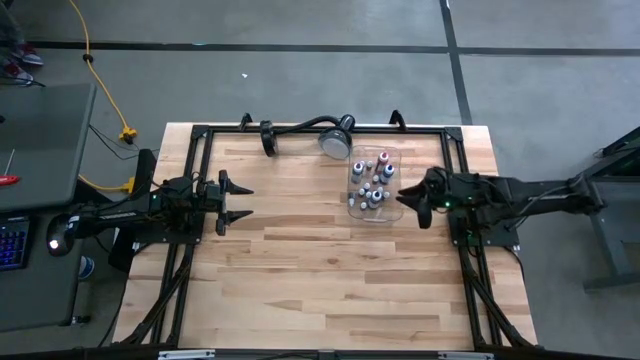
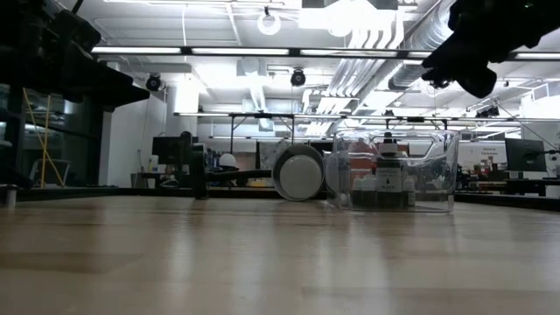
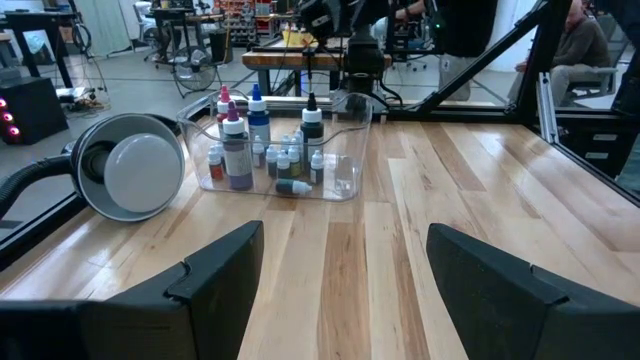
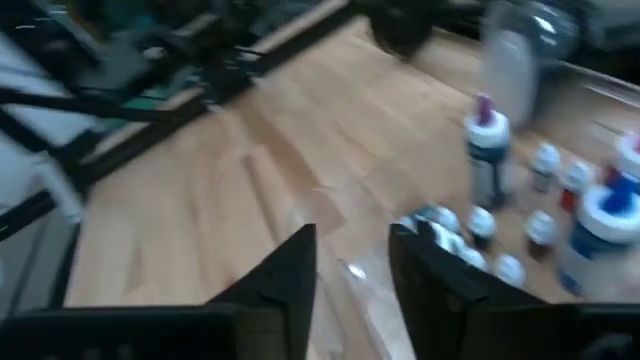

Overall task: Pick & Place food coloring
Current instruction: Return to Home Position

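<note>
Since bottles (image 1: 372, 183) all sit inside clear tray (image 3: 345, 178) on bench (image 1: 300, 280), none left outside. Likely light, rigid, slick, tippy; grip body below cap. Right tool (image 1: 408, 197) beside tray, narrow gap, empty. Left tool (image 1: 236, 200) wide, empty, well apart.

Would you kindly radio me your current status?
Left tool open, table-left. Right tool open, empty, raised beside clear rectangular plastic tray. White-capped food coloring bottles inside tray. Round silver lamp adjacent.
</note>
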`<action>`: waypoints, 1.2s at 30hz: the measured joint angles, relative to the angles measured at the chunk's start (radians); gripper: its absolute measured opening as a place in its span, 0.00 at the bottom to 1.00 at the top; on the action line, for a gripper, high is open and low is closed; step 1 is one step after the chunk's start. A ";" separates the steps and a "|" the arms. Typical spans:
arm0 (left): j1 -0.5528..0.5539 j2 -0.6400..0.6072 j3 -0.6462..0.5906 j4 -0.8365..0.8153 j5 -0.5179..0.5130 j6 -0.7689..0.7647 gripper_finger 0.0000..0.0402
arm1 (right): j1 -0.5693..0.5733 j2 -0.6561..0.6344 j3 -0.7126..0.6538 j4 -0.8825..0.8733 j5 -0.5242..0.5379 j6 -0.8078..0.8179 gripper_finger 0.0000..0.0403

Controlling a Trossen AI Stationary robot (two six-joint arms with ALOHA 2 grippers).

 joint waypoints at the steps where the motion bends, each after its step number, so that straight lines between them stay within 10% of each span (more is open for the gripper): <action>1: 0.000 0.000 0.000 0.000 0.000 0.000 0.69 | 0.000 -0.013 -0.017 0.029 -0.023 -0.026 0.24; 7: 0.000 0.000 0.000 0.000 0.000 0.000 0.69 | 0.000 -0.068 -0.092 0.181 -0.137 -0.180 0.02; 36: 0.000 0.000 0.000 0.000 0.000 0.000 0.69 | -0.012 -0.348 -0.353 0.563 -0.271 -0.443 0.00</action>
